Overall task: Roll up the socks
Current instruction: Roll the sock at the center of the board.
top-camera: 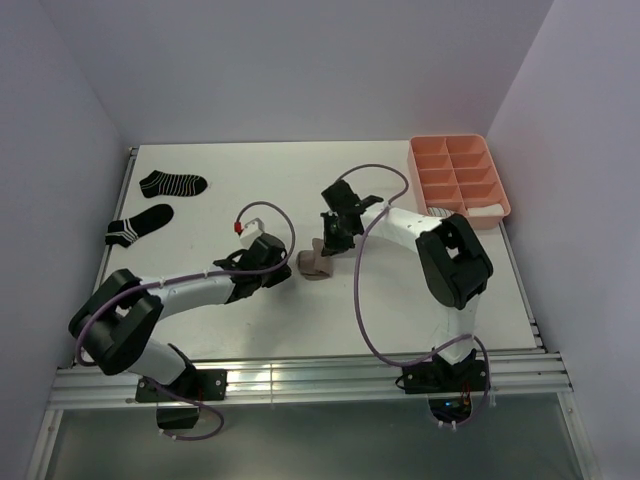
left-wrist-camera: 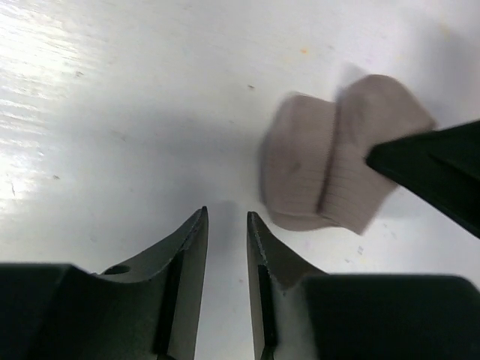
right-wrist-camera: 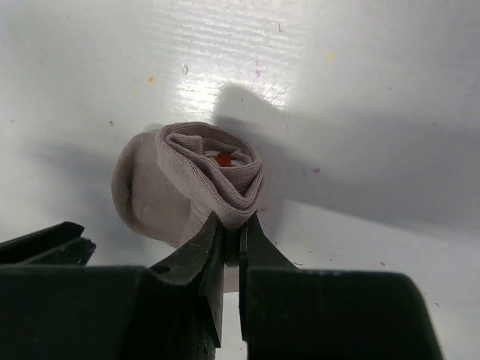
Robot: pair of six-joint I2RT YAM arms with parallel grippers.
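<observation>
The right hand [right-wrist-camera: 231, 238] is pinched shut on the outer fold of the taupe sock [right-wrist-camera: 187, 180], at the near edge of the bundle. The sock is folded into a loose bundle with a speck of red at its core. That open end faces the right wrist camera.

The left hand [left-wrist-camera: 226, 217] sits low beside the sock, jaws a narrow gap apart with nothing between them. From it the sock lies ahead and to the right, near but not touching.

In the top view the bundle sits mid-surface between the two hands, the right hand over it from the far side. The right is the nearer and holds it.

The black socks [top-camera: 173, 183] lie flat at far left, well apart from the hands and not yet rolled. A pink tray [top-camera: 432, 160] stands at far right, with a white lump [top-camera: 482, 212], perhaps a finished sock, in its near-right compartment.

No brand, label or writing can be read.
</observation>
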